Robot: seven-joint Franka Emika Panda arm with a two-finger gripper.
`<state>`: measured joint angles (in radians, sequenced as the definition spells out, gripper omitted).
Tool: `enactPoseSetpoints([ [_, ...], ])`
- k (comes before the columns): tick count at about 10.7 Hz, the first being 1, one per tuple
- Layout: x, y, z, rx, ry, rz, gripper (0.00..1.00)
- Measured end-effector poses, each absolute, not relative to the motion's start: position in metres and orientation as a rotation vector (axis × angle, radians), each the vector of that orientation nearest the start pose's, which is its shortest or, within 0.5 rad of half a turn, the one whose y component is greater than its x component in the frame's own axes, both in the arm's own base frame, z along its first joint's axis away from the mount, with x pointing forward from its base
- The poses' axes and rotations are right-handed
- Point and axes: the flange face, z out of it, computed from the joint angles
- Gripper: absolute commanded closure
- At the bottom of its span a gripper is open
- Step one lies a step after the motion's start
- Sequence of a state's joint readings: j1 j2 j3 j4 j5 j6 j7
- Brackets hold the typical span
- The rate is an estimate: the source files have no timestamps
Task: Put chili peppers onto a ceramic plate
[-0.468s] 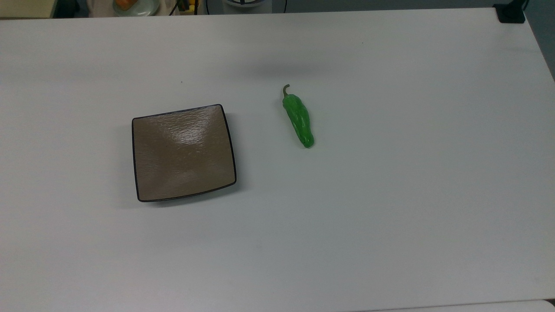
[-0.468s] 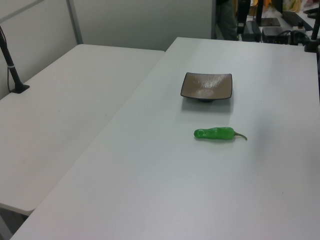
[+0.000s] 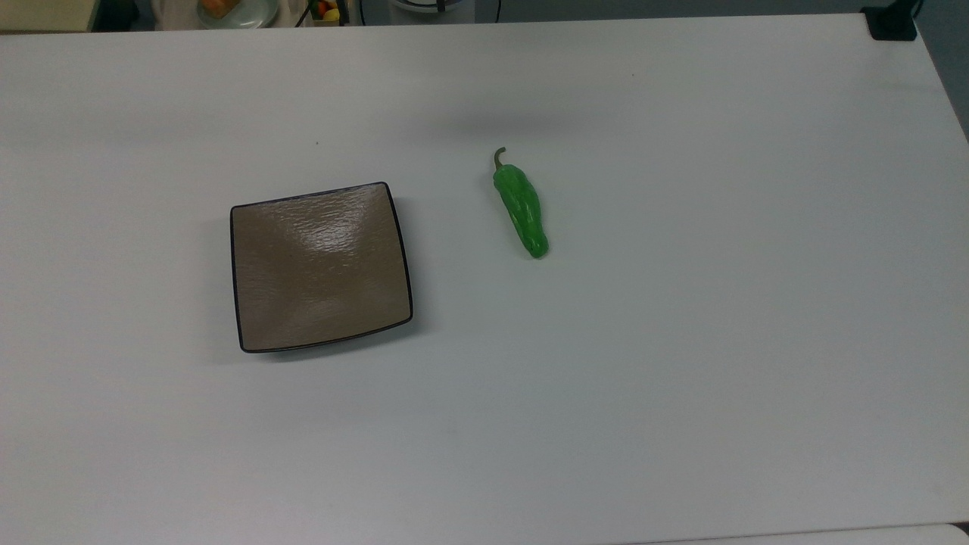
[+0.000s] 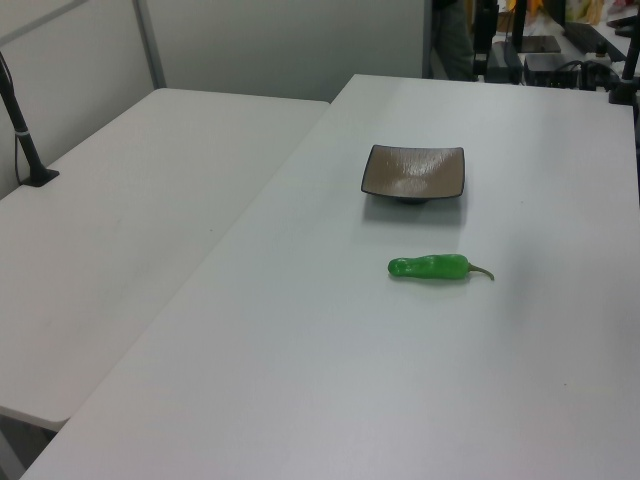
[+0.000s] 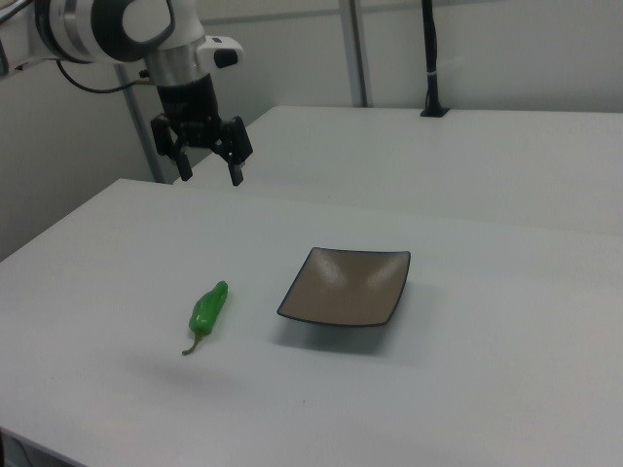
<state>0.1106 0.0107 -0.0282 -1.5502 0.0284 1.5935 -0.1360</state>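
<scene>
A green chili pepper (image 3: 521, 208) lies on the white desk (image 3: 681, 341), apart from the empty ceramic plate (image 3: 320, 266). The claw (image 5: 207, 161) hangs spread open, holding nothing. The pepper looks light, glossy and slippery; take it across the mid-body.

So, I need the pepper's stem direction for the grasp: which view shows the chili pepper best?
The top view: chili pepper seen full length, stem up. The left view and right view show it smaller, at a slant.
</scene>
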Motion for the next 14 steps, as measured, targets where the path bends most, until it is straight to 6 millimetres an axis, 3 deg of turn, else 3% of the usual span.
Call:
enactPoseSetpoints([
  [4, 0.56, 0.053, 0.625, -3.094, -0.348, -0.037, 0.0],
  [7, 0.561, 0.086, 0.615, -3.082, -0.436, -0.008, 0.0],
  [10, 0.557, 0.138, 0.603, -3.058, -0.561, 0.028, 0.0],
  [14, 0.561, 0.229, 0.564, -3.051, -0.472, -0.023, 0.0],
])
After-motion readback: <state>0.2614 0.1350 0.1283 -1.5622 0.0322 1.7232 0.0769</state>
